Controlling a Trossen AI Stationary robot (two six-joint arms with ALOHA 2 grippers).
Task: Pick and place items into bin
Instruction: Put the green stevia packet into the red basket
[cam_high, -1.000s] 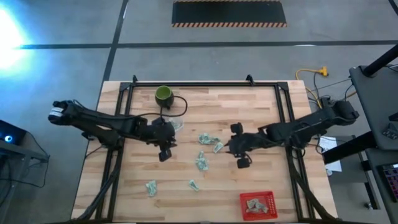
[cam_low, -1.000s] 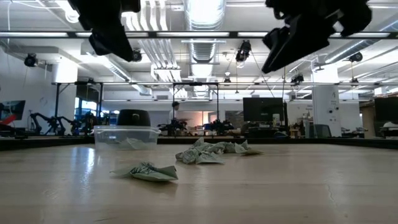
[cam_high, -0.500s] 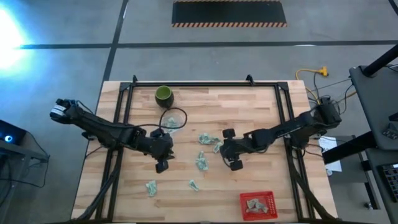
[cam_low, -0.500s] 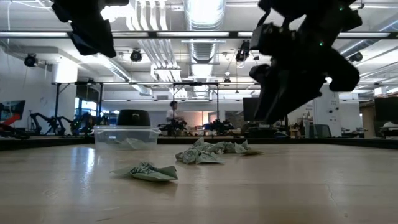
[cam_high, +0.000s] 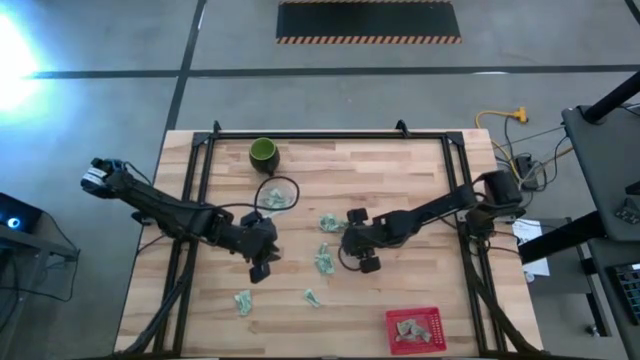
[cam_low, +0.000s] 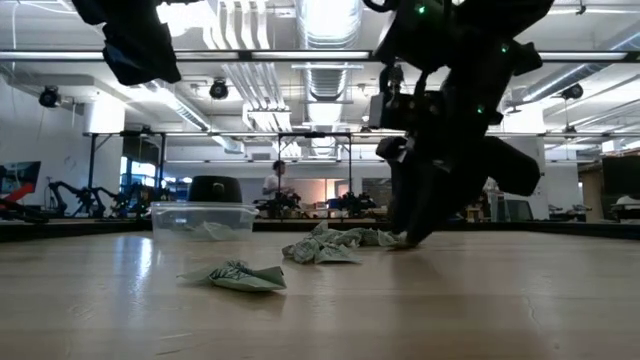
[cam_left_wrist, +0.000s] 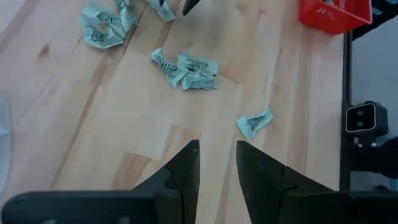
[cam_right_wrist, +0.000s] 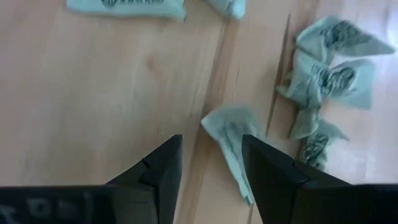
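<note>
The right gripper's (cam_right_wrist: 210, 163) jaws are spread just above a small pale green-and-white wrapped packet (cam_right_wrist: 231, 138) at the desk's middle; a pick is judged in hand, calling for lowering, closing, then carrying to the red plastic bin (cam_high: 413, 328). The left gripper's (cam_left_wrist: 217, 163) jaws stand slightly parted, empty. Contact is hidden.

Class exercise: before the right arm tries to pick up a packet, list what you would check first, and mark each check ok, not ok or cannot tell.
1. Right gripper fingers open: ok.
2. A packet lies just ahead of the right gripper's fingers, not yet between them: ok.
3. Target packet lies apart from the neighbouring packets: ok.
4. Left gripper is well clear of the right gripper: ok.
5. Red bin at the table's near right has room left: ok.
6. Fingers low enough to close on the packet: cannot tell.
</note>
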